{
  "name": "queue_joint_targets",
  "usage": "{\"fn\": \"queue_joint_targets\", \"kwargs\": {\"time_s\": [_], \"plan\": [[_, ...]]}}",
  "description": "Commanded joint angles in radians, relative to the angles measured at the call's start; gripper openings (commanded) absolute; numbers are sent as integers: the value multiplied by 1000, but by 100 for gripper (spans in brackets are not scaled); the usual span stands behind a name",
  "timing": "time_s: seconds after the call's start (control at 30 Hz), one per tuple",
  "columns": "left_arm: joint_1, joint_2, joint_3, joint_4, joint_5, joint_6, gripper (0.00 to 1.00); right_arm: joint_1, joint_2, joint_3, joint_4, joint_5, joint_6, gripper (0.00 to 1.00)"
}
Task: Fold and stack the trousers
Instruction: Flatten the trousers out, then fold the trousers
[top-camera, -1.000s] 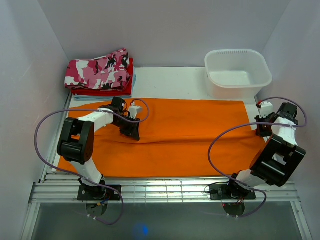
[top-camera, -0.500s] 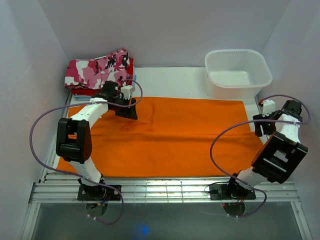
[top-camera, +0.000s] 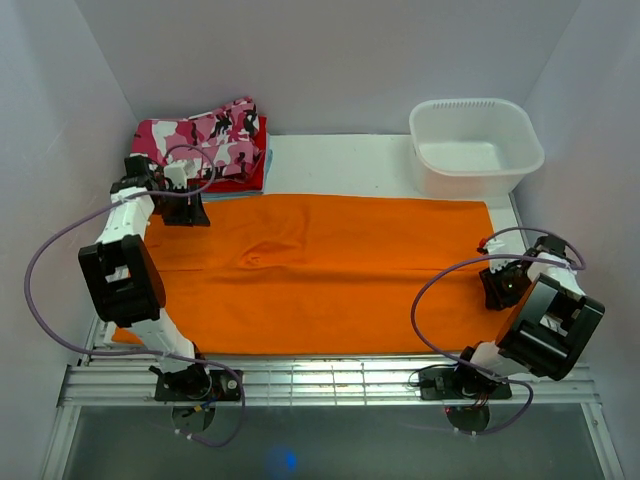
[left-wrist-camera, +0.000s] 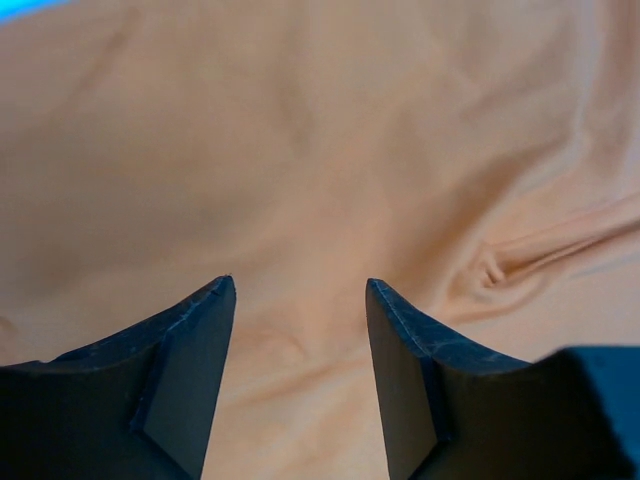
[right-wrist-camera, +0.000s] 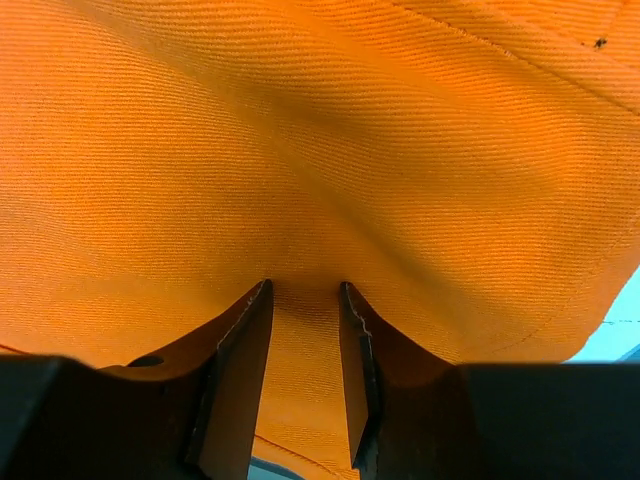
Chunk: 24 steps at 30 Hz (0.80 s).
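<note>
While left hand (left-wrist-camera: 298, 290) hovers spread above trousers (top-camera: 330, 270), far-left corner; right hand (right-wrist-camera: 305, 295) is part open over their right edge

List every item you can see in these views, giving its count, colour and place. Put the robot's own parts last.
orange trousers: 1, orange, spread flat across the middle of the table
folded stack: 1, pink camouflage on top, red and blue beneath, far left corner
tub: 1, white, far right corner, nothing visible inside
table: 1, white, under everything
left gripper: 1, black, open, above the trousers' far left corner
right gripper: 1, black, at the trousers' right edge, part open, orange cloth visible between its fingers
</note>
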Motion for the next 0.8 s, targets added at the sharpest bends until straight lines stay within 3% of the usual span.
{"fn": "queue_joint_targets", "kwargs": {"time_s": [0.0, 0.03, 0.07, 0.1, 0.23, 0.47, 0.67, 0.77], "plan": [[29, 61, 155, -2, 15, 78, 65, 4, 28, -67, -81, 53, -93, 38], [35, 80, 178, 5, 3, 81, 64, 4, 26, 11, -121, 32, -100, 38], [96, 160, 251, 33, 29, 78, 60, 13, 40, 203, -232, -122, -84, 39], [97, 161, 279, 33, 29, 78, 60, 13, 40, 205, -248, -123, -58, 39], [178, 299, 449, 21, 69, 78, 58, 102, 152, 546, -236, -233, 89, 43], [205, 489, 667, -13, 28, 118, 56, 309, 377, 711, -11, -211, 318, 45], [208, 681, 969, -310, -25, 455, 58, 393, 590, 820, 5, -151, 282, 48], [212, 684, 950, -367, -37, 577, 58, 412, 637, 789, -6, -102, 230, 46]]}}
